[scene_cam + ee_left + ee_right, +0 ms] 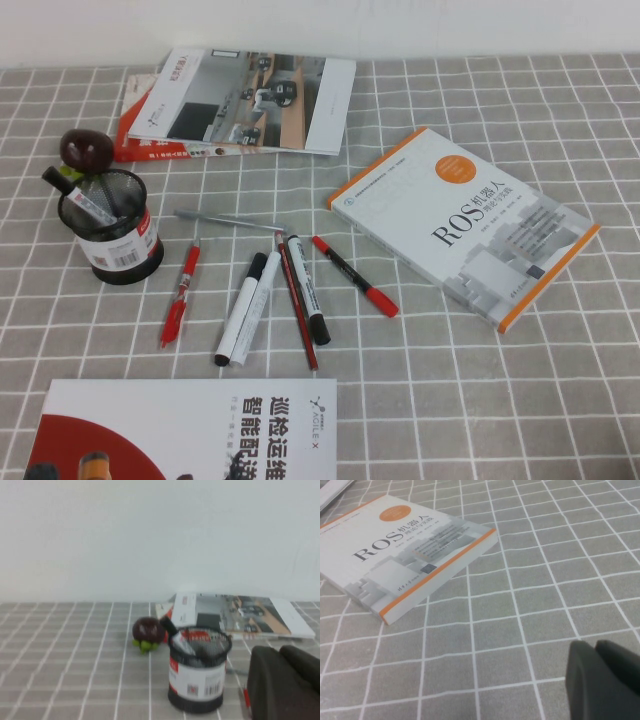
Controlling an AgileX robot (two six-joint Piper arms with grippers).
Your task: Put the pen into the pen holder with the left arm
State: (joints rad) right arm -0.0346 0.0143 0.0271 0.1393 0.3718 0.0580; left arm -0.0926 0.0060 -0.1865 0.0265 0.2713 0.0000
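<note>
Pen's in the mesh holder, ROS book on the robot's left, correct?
No, the high view shows the ROS book on the right. The pen does sit in the pen holder. Left gripper, shut, hangs near the holder; right gripper, shut, near the book.

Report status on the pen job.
Left gripper shut, empty, short of the pen holder. Right gripper shut, empty, over the cloth by the ROS book. Pen leaning inside holder. Nothing obstructing.
</note>
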